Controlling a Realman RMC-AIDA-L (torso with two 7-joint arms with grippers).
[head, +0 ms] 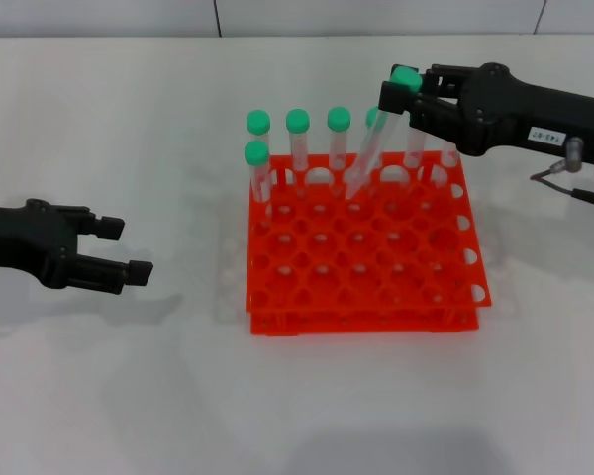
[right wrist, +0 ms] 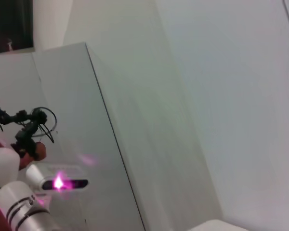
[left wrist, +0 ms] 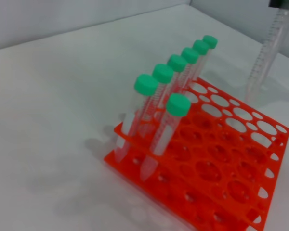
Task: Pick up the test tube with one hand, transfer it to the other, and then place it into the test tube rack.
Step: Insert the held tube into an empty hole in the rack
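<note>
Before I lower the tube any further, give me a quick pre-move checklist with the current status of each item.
1. Right pincer shut on the test tube at its cap end: ok.
2. Tube upright: not ok, it leans.
3. Tip over a back-row hole of the test tube rack: not ok, it hangs in front of the full back row; it has not entered.
4. Clear of neighbouring tubes: cannot tell.
5. Left pincer open and away from rack: ok.
</note>
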